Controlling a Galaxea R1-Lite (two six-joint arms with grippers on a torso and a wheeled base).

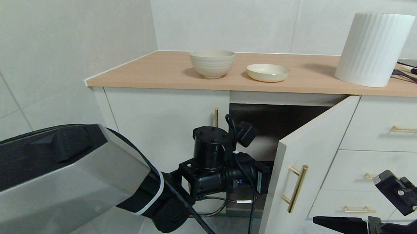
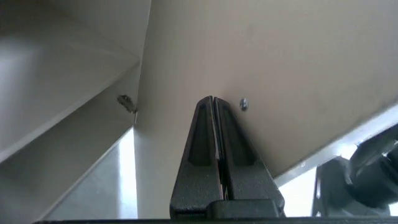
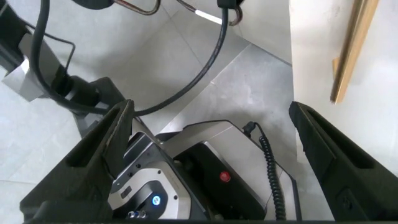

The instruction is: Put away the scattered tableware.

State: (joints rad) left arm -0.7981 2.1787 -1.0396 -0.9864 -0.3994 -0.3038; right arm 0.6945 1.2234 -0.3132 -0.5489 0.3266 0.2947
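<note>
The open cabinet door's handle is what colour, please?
The handle is gold, clearest in head view.

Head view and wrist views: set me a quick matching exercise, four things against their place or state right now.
Things:
1. bowl
2. cabinet door
3. left gripper
4. right gripper

Place or state:
A. swung open
B. fingers shut together
C. fingers wide apart
D. on the counter, to the left of the shallow dish

Pairs: 1-D, 2-A, 3-B, 4-C
</note>
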